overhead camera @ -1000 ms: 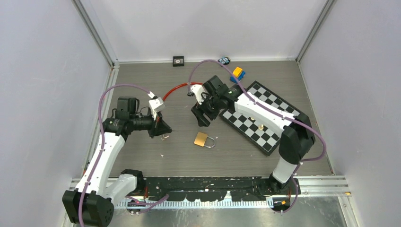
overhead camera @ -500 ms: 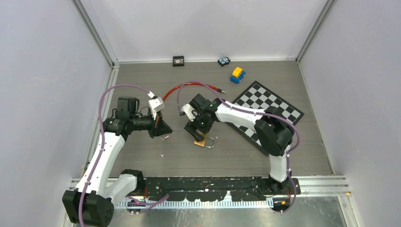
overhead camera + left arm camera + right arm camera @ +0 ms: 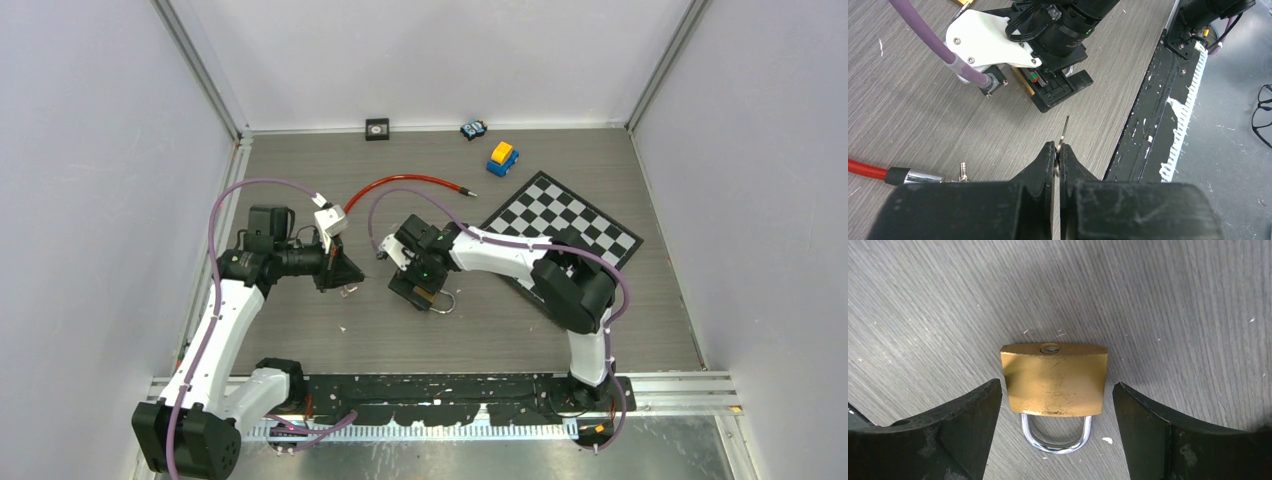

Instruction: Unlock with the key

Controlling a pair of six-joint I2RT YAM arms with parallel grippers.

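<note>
A brass padlock (image 3: 1054,379) with a silver shackle (image 3: 1056,436) lies flat on the table, its keyhole visible to the wrist camera. My right gripper (image 3: 1055,405) is open and straddles it, one finger (image 3: 965,412) on each side, not touching. In the top view the right gripper (image 3: 418,288) covers most of the padlock (image 3: 440,300). My left gripper (image 3: 1057,152) is shut on a small silver key (image 3: 1064,131), whose blade sticks out past the fingertips toward the right gripper. In the top view the left gripper (image 3: 345,278) is left of the padlock.
A red cable (image 3: 400,182) curves behind the arms; its metal end (image 3: 923,176) lies near the left gripper. A checkerboard (image 3: 570,222) lies at the right. A yellow and blue toy car (image 3: 502,156), a small dark toy (image 3: 473,129) and a black square (image 3: 377,128) sit near the back wall.
My right arm came down to the padlock, and its open gripper now straddles it. The left arm has not moved.
</note>
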